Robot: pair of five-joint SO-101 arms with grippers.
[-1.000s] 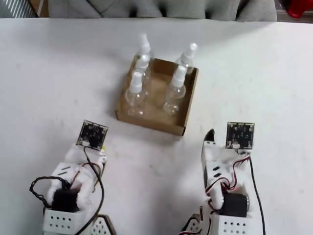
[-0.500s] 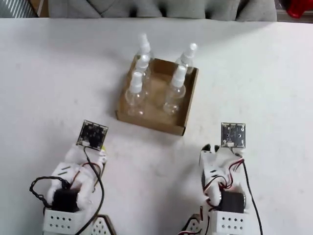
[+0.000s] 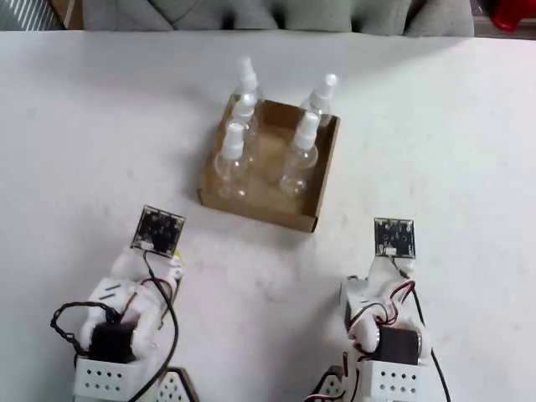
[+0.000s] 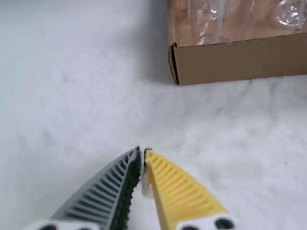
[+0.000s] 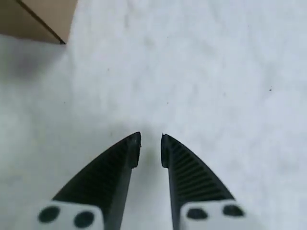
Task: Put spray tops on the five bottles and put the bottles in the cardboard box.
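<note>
White table across the whole high view, bordered on the far side by grey upholstery, with something red at the far right corner.

On the near side, left arm and right arm, both folded back low, side by side and well apart, each topped by a small square camera board. White tabletop between each arm and the box.

Cardboard box at mid-table, beyond both arms, open on top and turned slightly askew. From the left wrist, near wall and one corner seen ahead, apart from the fingertips. From the right wrist, just one corner, off to the side and well apart.

Five clear bottles, all upright, each capped with a white spray top. Near-left bottle and near-right bottle inside the box, standing on its floor, apart from each other. Middle bottle just behind the near-left one, also inside. Far-left bottle and far-right bottle right at the far rim; cannot tell whether inside or just behind the wall.

Left gripper over bare table, grey and yellow fingers closed tip to tip on nothing. Right gripper likewise over bare table, black fingers parted by a narrow gap, white table showing through it.
</note>
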